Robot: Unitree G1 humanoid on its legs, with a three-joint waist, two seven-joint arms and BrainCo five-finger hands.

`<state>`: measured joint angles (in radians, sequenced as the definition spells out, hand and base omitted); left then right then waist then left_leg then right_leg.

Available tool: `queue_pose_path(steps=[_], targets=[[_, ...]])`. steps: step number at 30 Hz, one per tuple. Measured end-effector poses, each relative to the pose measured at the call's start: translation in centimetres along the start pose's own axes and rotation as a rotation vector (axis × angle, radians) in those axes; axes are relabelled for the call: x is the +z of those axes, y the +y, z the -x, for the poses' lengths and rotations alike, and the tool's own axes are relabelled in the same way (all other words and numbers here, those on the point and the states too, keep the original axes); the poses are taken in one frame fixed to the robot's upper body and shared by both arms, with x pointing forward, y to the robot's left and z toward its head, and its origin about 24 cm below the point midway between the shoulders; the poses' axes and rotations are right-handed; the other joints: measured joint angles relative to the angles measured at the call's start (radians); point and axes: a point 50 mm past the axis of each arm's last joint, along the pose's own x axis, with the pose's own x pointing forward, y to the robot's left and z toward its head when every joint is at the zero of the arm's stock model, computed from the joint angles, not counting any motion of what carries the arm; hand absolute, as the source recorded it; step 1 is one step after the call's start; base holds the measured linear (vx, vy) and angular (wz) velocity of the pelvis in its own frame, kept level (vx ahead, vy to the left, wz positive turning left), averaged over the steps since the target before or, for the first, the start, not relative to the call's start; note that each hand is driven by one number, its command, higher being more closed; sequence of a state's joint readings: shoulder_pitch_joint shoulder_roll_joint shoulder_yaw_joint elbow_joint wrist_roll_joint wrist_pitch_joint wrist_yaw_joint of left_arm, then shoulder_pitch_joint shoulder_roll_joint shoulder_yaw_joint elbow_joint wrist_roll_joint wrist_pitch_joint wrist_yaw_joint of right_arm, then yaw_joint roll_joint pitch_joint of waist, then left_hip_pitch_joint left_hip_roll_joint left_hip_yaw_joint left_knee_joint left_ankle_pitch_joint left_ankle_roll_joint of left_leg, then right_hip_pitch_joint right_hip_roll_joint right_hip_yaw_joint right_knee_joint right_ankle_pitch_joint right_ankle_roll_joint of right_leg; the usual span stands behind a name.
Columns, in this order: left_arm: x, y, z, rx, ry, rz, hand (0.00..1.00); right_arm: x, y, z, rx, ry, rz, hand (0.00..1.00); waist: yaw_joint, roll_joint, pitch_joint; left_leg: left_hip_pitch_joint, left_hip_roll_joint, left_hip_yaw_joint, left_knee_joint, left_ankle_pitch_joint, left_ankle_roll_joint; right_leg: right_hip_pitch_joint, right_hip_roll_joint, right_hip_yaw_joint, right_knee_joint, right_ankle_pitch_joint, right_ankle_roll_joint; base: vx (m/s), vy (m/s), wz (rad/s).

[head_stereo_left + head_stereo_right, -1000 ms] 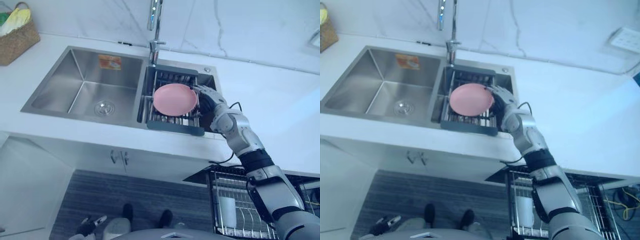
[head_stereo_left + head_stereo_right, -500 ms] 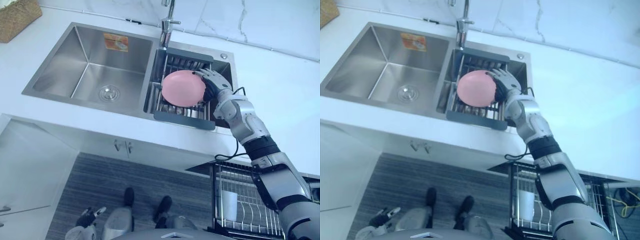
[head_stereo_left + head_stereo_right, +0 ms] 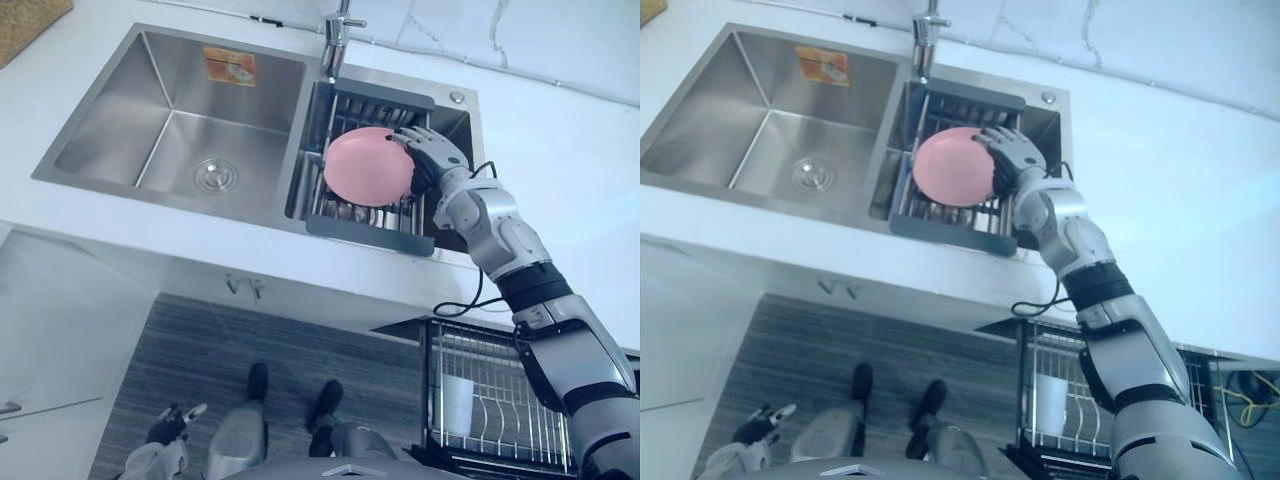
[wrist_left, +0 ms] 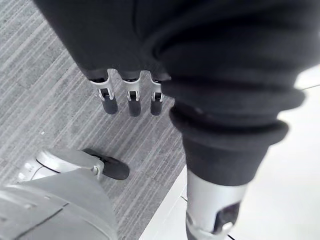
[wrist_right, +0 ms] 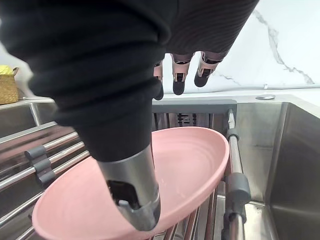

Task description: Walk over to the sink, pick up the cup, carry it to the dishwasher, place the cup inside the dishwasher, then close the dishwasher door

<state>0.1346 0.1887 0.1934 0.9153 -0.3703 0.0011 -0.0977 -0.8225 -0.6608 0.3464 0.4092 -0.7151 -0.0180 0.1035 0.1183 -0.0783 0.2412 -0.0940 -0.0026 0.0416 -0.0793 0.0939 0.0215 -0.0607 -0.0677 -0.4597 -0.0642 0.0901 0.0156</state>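
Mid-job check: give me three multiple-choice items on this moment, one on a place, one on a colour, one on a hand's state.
1. Where is the plate? A: left basin. B: above the rack in the right basin. C: dishwasher.
2. Its colour? A: white. B: green. C: pink.
3. The right hand is: A: open. B: shut on the plate. C: shut, empty.
Answers: B, it is tilted over the rack's bars; C, pink in the eye and wrist views; A, thumb and fingers are apart by its rim.

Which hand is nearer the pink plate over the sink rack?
Right. The right hand is open by the pink plate's rim above the dish rack; the left hand hangs low near the floor, far from it.
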Motion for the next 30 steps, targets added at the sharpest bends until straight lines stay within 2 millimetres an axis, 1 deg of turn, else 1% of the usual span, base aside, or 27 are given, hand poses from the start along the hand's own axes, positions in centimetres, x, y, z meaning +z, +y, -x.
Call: queue_pose_path(steps=[3, 6, 8, 12, 17, 24, 30], targets=[[0.1, -0.1, 0.0, -0.002, -0.005, 0.000, 0.00, 0.2, -0.5, -0.2, 0.005, -0.009, 0.004, 0.00, -0.005, 0.000, 0.000, 0.001, 0.002, 0.008, 0.000, -0.001, -0.001, -0.001, 0.001, 0.005, 0.000, 0.000, 0.000, 0.02, 0.038, -0.04], [0.1, -0.1, 0.0, -0.002, -0.005, 0.000, 0.00, 0.1, -0.6, -0.2, 0.010, -0.008, 0.008, 0.00, -0.006, 0.001, 0.000, 0.001, 0.003, 0.012, 0.000, -0.001, -0.001, -0.002, 0.001, 0.007, 0.000, 0.000, 0.000, 0.02, 0.040, -0.03], [0.1, -0.1, 0.0, -0.002, -0.004, 0.000, 0.00, 0.1, -1.0, 0.0, 0.013, -0.015, 0.025, 0.00, -0.006, 0.002, 0.001, 0.002, 0.003, 0.015, 0.000, -0.001, -0.002, -0.003, 0.001, 0.009, 0.001, 0.000, -0.001, 0.03, 0.053, -0.03], [0.1, -0.1, 0.0, -0.001, -0.004, 0.000, 0.00, 1.0, -1.6, 0.2, 0.003, -0.059, 0.034, 0.00, -0.009, 0.002, 0.001, 0.007, 0.006, 0.024, 0.000, -0.004, -0.004, -0.003, 0.003, 0.018, 0.002, 0.001, -0.001, 0.03, 0.043, -0.07], [0.1, -0.1, 0.0, -0.001, -0.004, 0.000, 0.00, 1.0, -0.9, 0.4, 0.024, -0.069, 0.032, 0.00, -0.010, 0.003, 0.001, 0.010, 0.006, 0.030, 0.000, -0.005, -0.003, -0.003, 0.003, 0.024, 0.004, 0.001, -0.001, 0.03, 0.045, -0.03], [0.1, -0.1, 0.0, -0.003, -0.002, -0.002, 0.00, 1.1, 1.5, 1.4, 0.102, -0.076, 0.012, 0.00, -0.009, 0.005, 0.000, 0.013, 0.006, 0.030, 0.000, -0.004, -0.005, -0.002, 0.003, 0.024, 0.010, 0.000, -0.001, 0.03, 0.048, 0.00], [-0.2, 0.0, 0.0, 0.002, 0.012, 0.000, 0.00, 1.1, 2.1, 1.6, 0.120, -0.069, 0.047, 0.00, -0.009, 0.008, 0.001, 0.007, 0.007, 0.027, -0.006, -0.011, -0.012, -0.008, 0.003, 0.024, 0.010, 0.000, -0.002, 0.01, 0.043, 0.00]])
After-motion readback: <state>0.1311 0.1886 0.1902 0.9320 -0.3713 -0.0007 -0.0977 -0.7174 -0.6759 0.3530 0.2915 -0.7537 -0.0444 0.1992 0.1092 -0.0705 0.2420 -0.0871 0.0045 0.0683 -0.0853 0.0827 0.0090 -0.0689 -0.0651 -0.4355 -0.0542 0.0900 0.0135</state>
